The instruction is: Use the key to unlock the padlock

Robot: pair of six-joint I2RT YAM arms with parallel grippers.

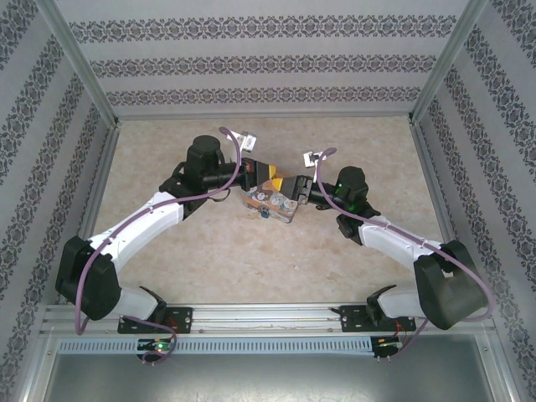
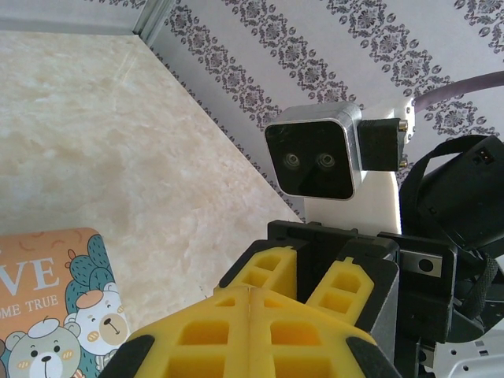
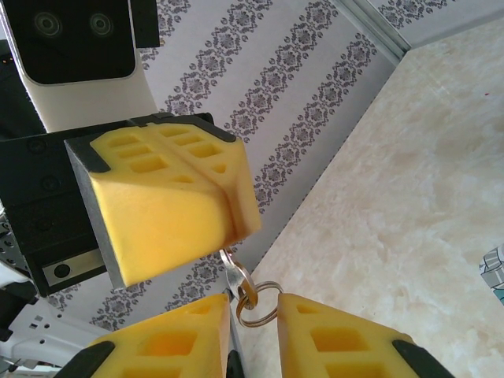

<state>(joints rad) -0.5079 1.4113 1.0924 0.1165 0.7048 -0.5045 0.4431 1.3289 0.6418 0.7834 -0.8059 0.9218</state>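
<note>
My left gripper is shut, and the key, a thin silvery piece, sticks out from the seam of its yellow fingertips. A small split ring hangs from the key. My right gripper faces it from below with its jaws a little apart, and the ring and the key's end hang in that gap. In the top view the two grippers meet tip to tip just above the tin. A tiny blue speck at the tin's near edge may be the padlock; it is too small to tell.
The decorated "LOVE" tin with bears lies on the beige table under the grippers, and its corner shows at the lower left in the left wrist view. Patterned walls close in the back and both sides.
</note>
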